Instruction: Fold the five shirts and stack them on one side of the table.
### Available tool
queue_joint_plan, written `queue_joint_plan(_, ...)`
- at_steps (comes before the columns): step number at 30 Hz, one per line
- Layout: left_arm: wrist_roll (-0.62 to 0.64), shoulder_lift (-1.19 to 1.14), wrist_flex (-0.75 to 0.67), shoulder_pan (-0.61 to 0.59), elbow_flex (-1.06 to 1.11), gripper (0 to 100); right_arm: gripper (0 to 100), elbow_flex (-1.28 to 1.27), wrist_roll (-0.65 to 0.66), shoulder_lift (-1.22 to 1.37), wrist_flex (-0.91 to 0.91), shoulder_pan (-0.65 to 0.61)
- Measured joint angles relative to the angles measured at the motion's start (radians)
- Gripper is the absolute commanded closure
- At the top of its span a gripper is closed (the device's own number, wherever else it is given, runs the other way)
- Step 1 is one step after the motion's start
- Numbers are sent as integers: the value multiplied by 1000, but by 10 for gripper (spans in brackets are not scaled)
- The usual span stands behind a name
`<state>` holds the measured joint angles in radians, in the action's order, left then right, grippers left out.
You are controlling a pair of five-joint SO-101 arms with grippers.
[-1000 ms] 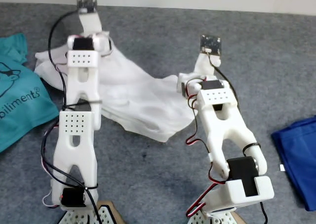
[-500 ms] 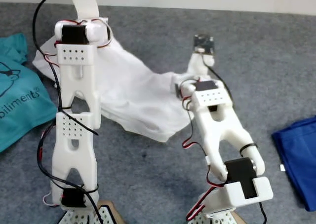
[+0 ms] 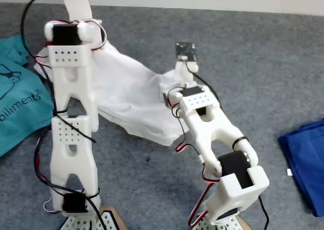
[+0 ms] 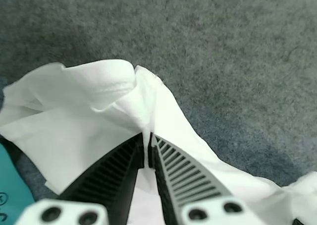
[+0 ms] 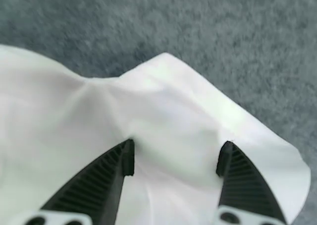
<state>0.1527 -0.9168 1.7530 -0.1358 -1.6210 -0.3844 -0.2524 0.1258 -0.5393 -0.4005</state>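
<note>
A crumpled white shirt (image 3: 132, 96) lies on the grey carpeted table (image 3: 263, 58) between my two arms. My left gripper (image 4: 149, 146) is shut on a raised fold of the white shirt (image 4: 99, 116) near its far left edge, and the cloth hangs away from the pinch on both sides. My right gripper (image 5: 177, 158) is open at the shirt's right edge, its two black fingers (image 5: 106, 178) straddling a hump of the white cloth (image 5: 163, 111). In the high view the left arm (image 3: 71, 88) stretches far back over the shirt and the right arm (image 3: 202, 118) leans in from the right.
A teal shirt (image 3: 17, 103) lies bunched at the table's left edge, and a corner of it shows in the left wrist view (image 4: 7, 195). A blue shirt (image 3: 306, 161) lies at the right edge. Bare carpet spreads behind and to the right of the white shirt.
My left arm has stretched farther back and up, drawing the shirt's left edge with it. My right arm has swung left, onto the shirt's right edge.
</note>
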Motion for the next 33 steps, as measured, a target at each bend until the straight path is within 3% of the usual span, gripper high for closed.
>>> queue_joint_plan(9,-5,58,9,-28,87,994,731,17,0,-14,-8,0)
queue_joint_plan(15,-103,272,9,-28,491,995,731,17,0,-114,-77,0)
queue_joint_plan(28,-115,763,2,-87,1316,995,731,17,0,-127,-181,0)
queue_joint_plan(33,-117,885,-112,-152,1613,995,731,17,0,-127,-193,-17)
